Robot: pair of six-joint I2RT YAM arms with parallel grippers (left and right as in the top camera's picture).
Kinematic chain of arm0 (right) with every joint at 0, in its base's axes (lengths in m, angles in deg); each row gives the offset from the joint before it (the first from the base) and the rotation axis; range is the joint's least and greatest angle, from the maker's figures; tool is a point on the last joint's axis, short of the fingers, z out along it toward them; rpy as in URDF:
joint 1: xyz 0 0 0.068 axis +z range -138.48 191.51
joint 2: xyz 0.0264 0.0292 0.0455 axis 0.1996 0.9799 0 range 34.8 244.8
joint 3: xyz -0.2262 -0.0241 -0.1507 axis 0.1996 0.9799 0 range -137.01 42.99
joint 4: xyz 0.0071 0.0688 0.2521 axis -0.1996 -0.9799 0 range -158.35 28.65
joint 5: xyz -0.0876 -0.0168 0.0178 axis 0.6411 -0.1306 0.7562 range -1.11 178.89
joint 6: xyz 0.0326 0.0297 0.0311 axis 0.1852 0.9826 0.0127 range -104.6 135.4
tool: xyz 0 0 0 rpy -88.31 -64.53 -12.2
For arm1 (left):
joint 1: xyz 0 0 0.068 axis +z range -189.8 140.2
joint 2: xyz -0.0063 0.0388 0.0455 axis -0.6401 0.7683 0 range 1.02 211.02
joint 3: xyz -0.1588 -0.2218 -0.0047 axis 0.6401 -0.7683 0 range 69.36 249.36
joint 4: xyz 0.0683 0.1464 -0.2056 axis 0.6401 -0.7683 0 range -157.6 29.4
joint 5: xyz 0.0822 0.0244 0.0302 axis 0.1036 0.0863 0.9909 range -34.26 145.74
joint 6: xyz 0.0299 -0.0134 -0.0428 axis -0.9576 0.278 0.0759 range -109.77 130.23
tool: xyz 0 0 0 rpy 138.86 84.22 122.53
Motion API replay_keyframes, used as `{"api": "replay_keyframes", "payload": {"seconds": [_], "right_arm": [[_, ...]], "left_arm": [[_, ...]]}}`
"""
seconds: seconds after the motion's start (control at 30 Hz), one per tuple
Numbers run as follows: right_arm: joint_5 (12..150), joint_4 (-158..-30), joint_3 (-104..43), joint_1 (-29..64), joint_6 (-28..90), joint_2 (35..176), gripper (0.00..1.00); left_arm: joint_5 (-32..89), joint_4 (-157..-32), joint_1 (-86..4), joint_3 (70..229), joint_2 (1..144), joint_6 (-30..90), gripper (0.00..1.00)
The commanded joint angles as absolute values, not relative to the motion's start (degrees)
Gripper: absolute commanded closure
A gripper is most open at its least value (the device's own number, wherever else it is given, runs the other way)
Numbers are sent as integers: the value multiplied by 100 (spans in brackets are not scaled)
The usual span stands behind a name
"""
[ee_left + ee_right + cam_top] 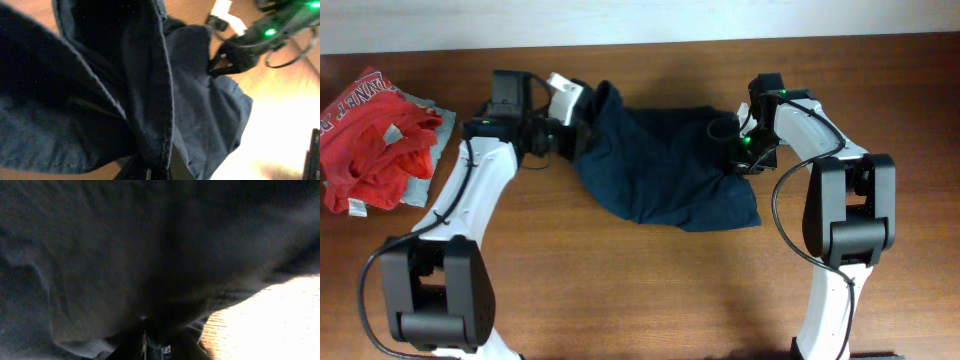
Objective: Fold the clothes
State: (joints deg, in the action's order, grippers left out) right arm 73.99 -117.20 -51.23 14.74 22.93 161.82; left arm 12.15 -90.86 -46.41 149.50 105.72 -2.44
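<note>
The clothes (660, 175) are a dark navy garment lying crumpled across the middle of the wooden table. At the garment's left edge, my left gripper (580, 128) is shut on a seamed fold, which stands raised off the table. The left wrist view shows that fold (155, 100) running down between the jaws of the left gripper (161, 171). My right gripper (736, 152) sits on the garment's right edge. In the right wrist view navy cloth (125, 255) fills the frame and bunches between the closed-in jaws of the right gripper (159, 342).
A red garment with white lettering (370, 140) lies on a light grey garment (423, 185) at the far left of the table. The table's back edge (650, 42) runs along the top. Both arm bases stand at the front.
</note>
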Motion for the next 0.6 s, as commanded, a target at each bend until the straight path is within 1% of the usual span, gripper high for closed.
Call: {"api": "replay_keyframes", "payload": {"seconds": [0.0, 0.13, 0.3, 0.33, 0.4, 0.43, 0.47, 0.5, 0.57], "right_arm": [[7408, -11652, -5016, 1563, 2339, 16635, 81], [7406, -11611, -5016, 1563, 2339, 16681, 81], [7406, -11587, -5016, 1563, 2339, 16681, 80], [7406, -11587, -5016, 1563, 2339, 16681, 73], [7403, -11587, -5016, 1563, 2339, 16681, 49], [7403, -11587, -5016, 1563, 2339, 16681, 42], [7403, -11585, -5016, 1563, 2339, 16681, 36], [7386, -11572, -5016, 1561, 2339, 16681, 32], [7364, -11545, -5029, 1544, 2422, 16674, 30]], "left_arm": [[1099, -8749, -4960, 14989, 10124, -314, 99], [1103, -8376, -5428, 14989, 10023, -314, 100], [1409, -7984, -6086, 14989, 10030, -316, 99], [1523, -7965, -6188, 14989, 10030, -316, 100], [1737, -7956, -6372, 14989, 10030, -316, 99], [1790, -7958, -6446, 14989, 10030, -316, 100], [1827, -7960, -6584, 14989, 10030, -316, 100], [1940, -7969, -6687, 14989, 10030, -316, 99], [2207, -8021, -6768, 14989, 10030, -316, 100]]}}
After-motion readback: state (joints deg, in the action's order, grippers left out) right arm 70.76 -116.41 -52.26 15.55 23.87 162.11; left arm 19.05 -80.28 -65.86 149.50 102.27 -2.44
